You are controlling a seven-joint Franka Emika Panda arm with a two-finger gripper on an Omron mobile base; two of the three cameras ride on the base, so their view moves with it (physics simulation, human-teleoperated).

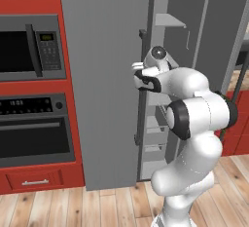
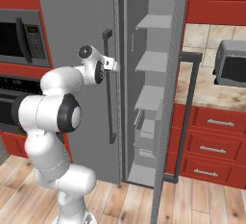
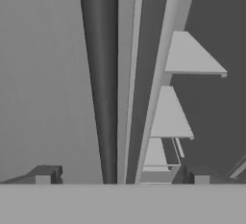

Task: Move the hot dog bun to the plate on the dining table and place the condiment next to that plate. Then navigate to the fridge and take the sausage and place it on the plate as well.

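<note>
Grey fridge (image 2: 77, 35), right door ajar, pale shelves (image 2: 153, 62) visible. Tool (image 3: 122, 175) spread wide, astride the dark door handle (image 3: 101, 83).

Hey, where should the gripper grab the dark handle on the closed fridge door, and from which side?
Take the fridge door handle around its long straight middle, coming square at the door's front. It is a slim vertical bar standing clear of the grey panel, so one finger can probably pass each side. The open gripper already straddles the bar in the hand view, near its upper part.
</note>
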